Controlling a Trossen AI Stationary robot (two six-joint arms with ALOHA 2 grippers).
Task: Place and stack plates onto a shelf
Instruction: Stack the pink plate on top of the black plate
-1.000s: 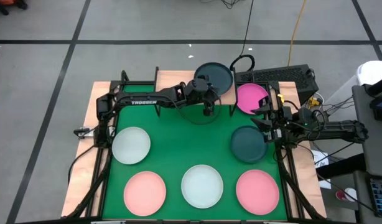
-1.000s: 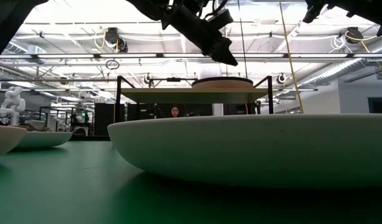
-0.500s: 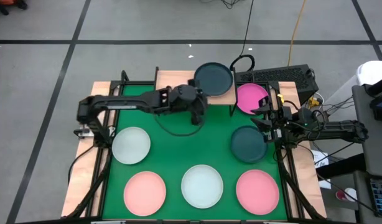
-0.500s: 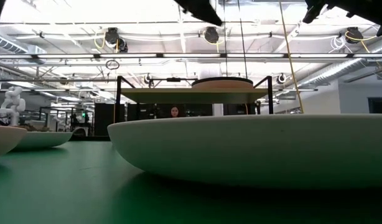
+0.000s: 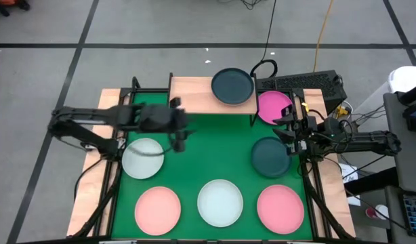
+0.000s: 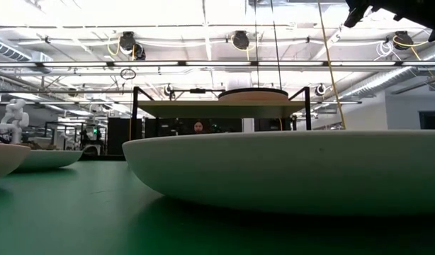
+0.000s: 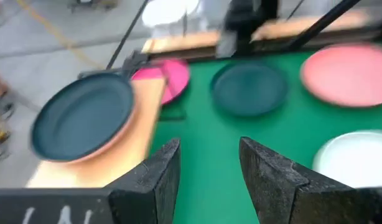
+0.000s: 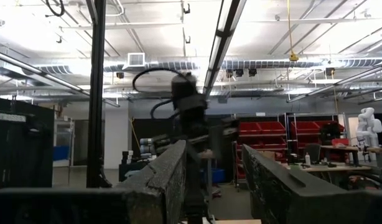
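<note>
So one dark teal plate (image 5: 232,86), stacked on a pale pink one, sits on the right half of the shelf (image 5: 192,95), and the other half of that light-wood board is bare. Six more plates are on the green table (image 5: 201,149): a mint-white plate (image 5: 142,158) on the left side, a pale pink plate (image 5: 158,209), another mint-white plate (image 5: 220,202) and a pink plate (image 5: 280,208) along the front edge, a second dark teal plate (image 5: 271,156) on the right side, and a magenta plate (image 5: 274,106) just beside the shelf's right end. The left gripper (image 5: 179,139) hovers above the table just beside the left mint-white plate, fingers spread apart with nothing between them. The right gripper (image 5: 290,135) waits at the right edge near the second teal plate, fingers parted and empty too. Looks like a between-plates moment: two placed, next pick not begun. Probably the left mint-white one is next, since the left gripper is closest. That would call for dropping down to its rim, pinching the edge and carrying it level to the shelf.
</note>
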